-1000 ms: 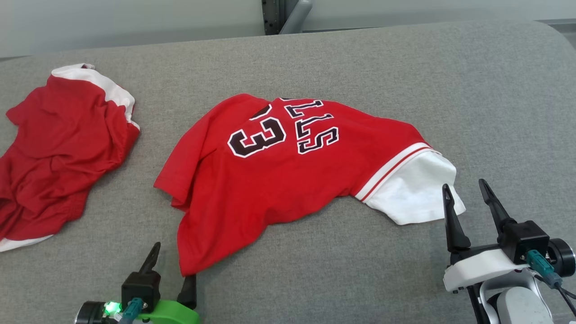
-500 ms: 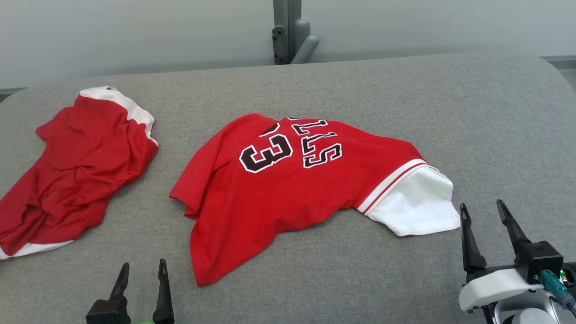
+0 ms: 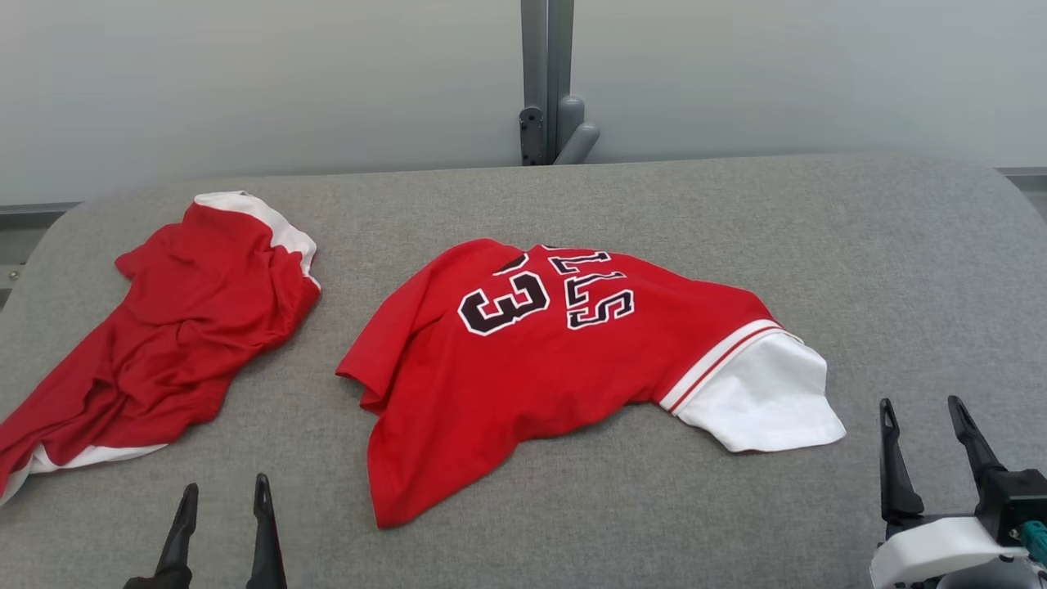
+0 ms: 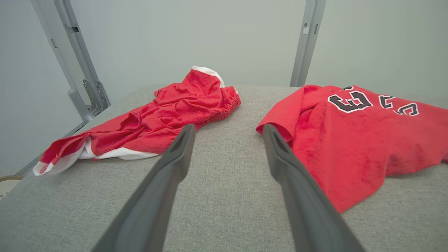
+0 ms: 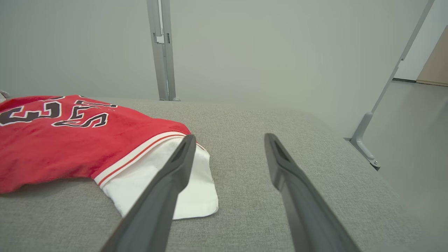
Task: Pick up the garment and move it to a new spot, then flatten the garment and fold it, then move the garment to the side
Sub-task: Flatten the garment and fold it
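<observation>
Jaws on both sides spread wide, nothing held. Far left: crumpled red garment (image 3: 172, 327); left gripper (image 3: 226, 484) short of it, apart. Centre: red jersey (image 3: 523, 376) lying on grey surface (image 3: 859, 245), white sleeve (image 3: 761, 401) rightward. Foreground: right gripper (image 3: 920, 402) near sleeve, not touching.

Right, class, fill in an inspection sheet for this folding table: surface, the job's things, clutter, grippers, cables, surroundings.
Surface: grey fabric-covered table, rounded at the far corners.
Job's things: red jersey, rumpled in the middle of the table, number and lettering facing up, white part at its right end, not yet folded.
Clutter: second red garment with white trim, crumpled at the table's left.
Grippers: left gripper open, holding nothing, apart from the jersey's near corner; right gripper open, holding nothing, just right of the white end.
Cables: teal plug on the right gripper's body; nothing seen on the table.
Surroundings: grey post against a pale wall behind the table.
</observation>
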Robot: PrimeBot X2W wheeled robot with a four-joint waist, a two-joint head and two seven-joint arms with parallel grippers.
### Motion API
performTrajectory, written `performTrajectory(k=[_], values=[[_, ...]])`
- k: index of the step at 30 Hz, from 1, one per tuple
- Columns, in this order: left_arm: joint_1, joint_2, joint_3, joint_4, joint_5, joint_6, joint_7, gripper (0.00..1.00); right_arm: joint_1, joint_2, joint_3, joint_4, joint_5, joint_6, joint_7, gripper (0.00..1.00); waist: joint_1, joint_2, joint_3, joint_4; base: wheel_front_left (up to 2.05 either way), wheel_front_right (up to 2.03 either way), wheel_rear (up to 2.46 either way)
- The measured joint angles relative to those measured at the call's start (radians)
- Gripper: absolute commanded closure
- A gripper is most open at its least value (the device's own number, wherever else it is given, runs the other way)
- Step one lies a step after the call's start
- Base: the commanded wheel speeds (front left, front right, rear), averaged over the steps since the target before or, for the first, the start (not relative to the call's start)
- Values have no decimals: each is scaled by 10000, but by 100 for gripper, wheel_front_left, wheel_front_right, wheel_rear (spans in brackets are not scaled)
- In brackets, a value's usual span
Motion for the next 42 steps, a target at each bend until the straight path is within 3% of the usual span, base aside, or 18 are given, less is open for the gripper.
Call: performTrajectory(k=[10,24,26,31,35,42], values=[[569,-853,1475,-25,995,-1457,0,0,294,2,-291,221,36,0,0,0,0,0,-123,-95,0,0,0],[657,-1486,2265,144,1856,-2564,0,0,290,2,-224,313,109,0,0,0,0,0,-64,-115,0,0,0],[658,-1438,1965,54,1933,-2813,0,0,236,2,-161,259,113,0,0,0,0,0,-34,-123,0,0,0],[594,-986,1118,226,1965,-2930,0,0,-139,-2,240,646,12,0,0,0,0,0,165,-155,0,0,0],[176,-500,12,573,1356,-2943,-2,0,-802,-180,499,1546,-245,0,27,0,0,0,496,-192,0,0,0],[-799,483,-1507,1413,539,-2945,-2,0,-2120,-384,696,2360,-483,0,1045,0,0,0,1282,-229,0,0,0]])
